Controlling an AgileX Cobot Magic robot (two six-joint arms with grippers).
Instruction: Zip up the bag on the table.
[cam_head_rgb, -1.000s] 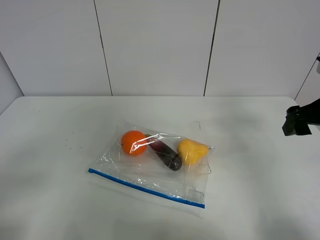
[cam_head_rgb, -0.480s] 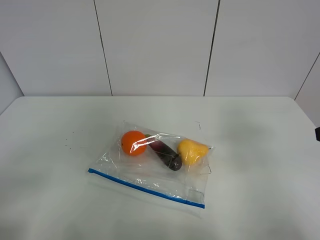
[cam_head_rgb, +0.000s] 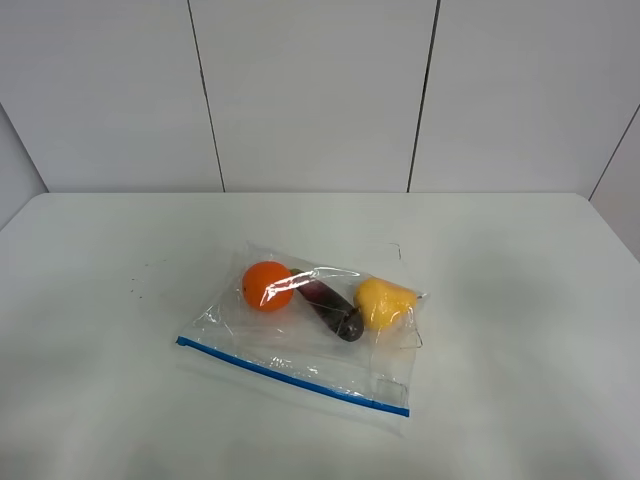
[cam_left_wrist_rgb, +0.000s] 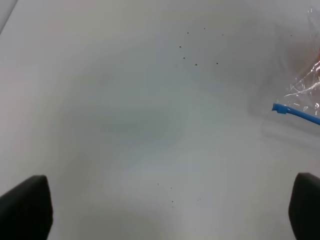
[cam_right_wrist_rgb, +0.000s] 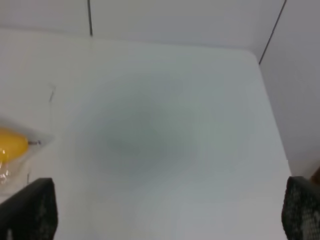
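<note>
Our left gripper (cam_left_wrist_rgb: 160, 210) has its fingers (cam_left_wrist_rgb: 25, 207) spread wide apart, one at each lower corner of the left wrist view, holding nothing and touching nothing. It hangs above bare table (cam_left_wrist_rgb: 125, 115), with the blue zip end of the bag (cam_left_wrist_rgb: 302, 100) off to one side, well apart from either finger.

Our right gripper (cam_right_wrist_rgb: 165, 212) is likewise wide open and empty, its fingers (cam_right_wrist_rgb: 27, 210) showing only as dark blurred tips at the lower corners of the right wrist view. It hangs over the table (cam_right_wrist_rgb: 165, 130), and the yellow fruit (cam_right_wrist_rgb: 11, 145) in the bag (cam_right_wrist_rgb: 15, 150) lies well beyond and below both fingers.

From the high camera neither arm is in sight. The bag (cam_head_rgb: 310, 330) lies flat near the middle of the table (cam_head_rgb: 520, 300), its zip (cam_head_rgb: 292, 376) along the near edge, with the orange (cam_head_rgb: 266, 285), purple fruit (cam_head_rgb: 335, 310) and yellow fruit (cam_head_rgb: 383, 301) in a row inside.
</note>
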